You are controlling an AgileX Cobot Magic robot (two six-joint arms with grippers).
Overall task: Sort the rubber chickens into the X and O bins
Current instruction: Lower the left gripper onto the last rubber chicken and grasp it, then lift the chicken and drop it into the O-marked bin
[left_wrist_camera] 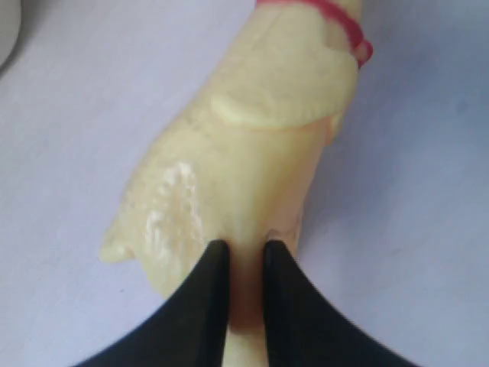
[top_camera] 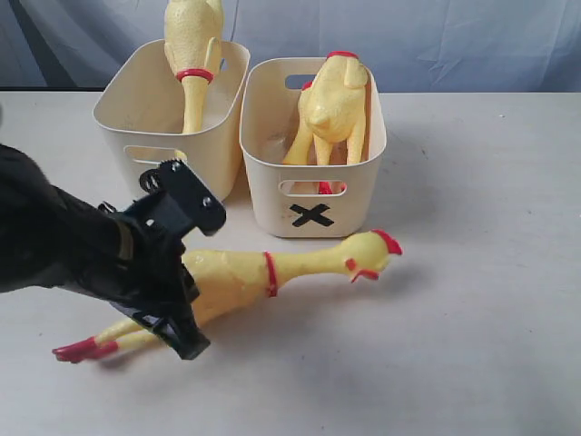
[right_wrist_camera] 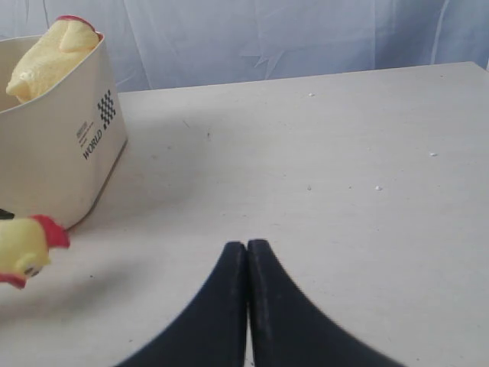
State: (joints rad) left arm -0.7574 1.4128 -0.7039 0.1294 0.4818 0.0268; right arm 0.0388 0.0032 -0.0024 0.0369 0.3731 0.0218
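One large rubber chicken (top_camera: 238, 277) lies on its side on the table in front of the bins, head to the right. My left gripper (top_camera: 180, 313) is shut on its rear end near the legs; in the left wrist view the gripper (left_wrist_camera: 246, 248) pinches a fold of the yellow body (left_wrist_camera: 260, 130). The bin marked X (top_camera: 313, 215) holds a second chicken (top_camera: 334, 107). A third chicken (top_camera: 192, 45) stands up out of the left bin (top_camera: 136, 113), whose mark my arm hides. My right gripper (right_wrist_camera: 246, 246) is shut and empty above bare table.
The two bins stand side by side at the back of the table. In the right wrist view, the X bin's side (right_wrist_camera: 61, 153) and the lying chicken's head (right_wrist_camera: 27, 245) show at the edge. A blue cloth hangs behind the table.
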